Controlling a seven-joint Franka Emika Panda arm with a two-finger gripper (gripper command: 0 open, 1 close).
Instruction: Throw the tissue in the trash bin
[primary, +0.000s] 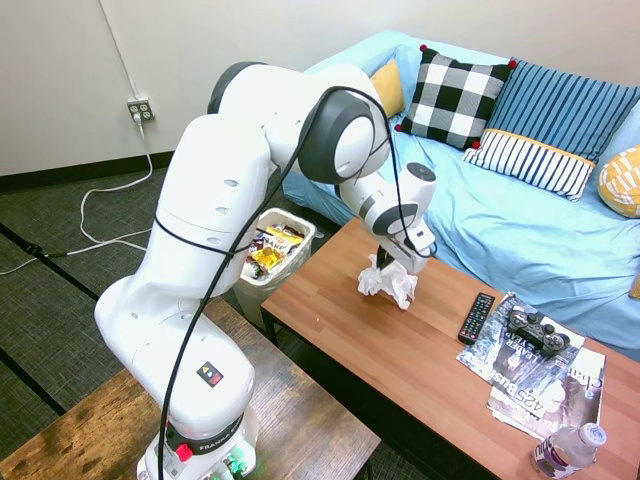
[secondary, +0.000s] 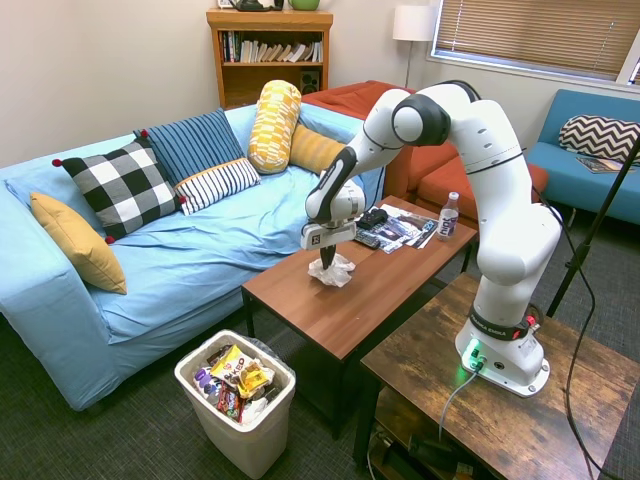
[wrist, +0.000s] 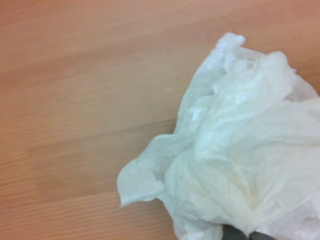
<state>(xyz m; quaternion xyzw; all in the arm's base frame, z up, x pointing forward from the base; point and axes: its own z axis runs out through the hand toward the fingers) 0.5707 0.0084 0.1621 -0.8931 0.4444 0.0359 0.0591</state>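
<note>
The blue sofa (secondary: 170, 250) carries checked, striped and yellow cushions and runs along the far side of the wooden coffee table (secondary: 350, 300). The trash bin (secondary: 240, 420) stands on the floor off one end of the table, near the sofa, loaded with colourful wrappers. Magazines (primary: 535, 375), a game controller (primary: 535, 330), a remote (primary: 476, 318) and a water bottle (primary: 567, 450) occupy the opposite table end, well apart from the tissue (primary: 388, 282). The tissue rests on the tabletop. The gripper (primary: 392, 266) is down on its top; the jaws appear clenched on the tissue.
</note>
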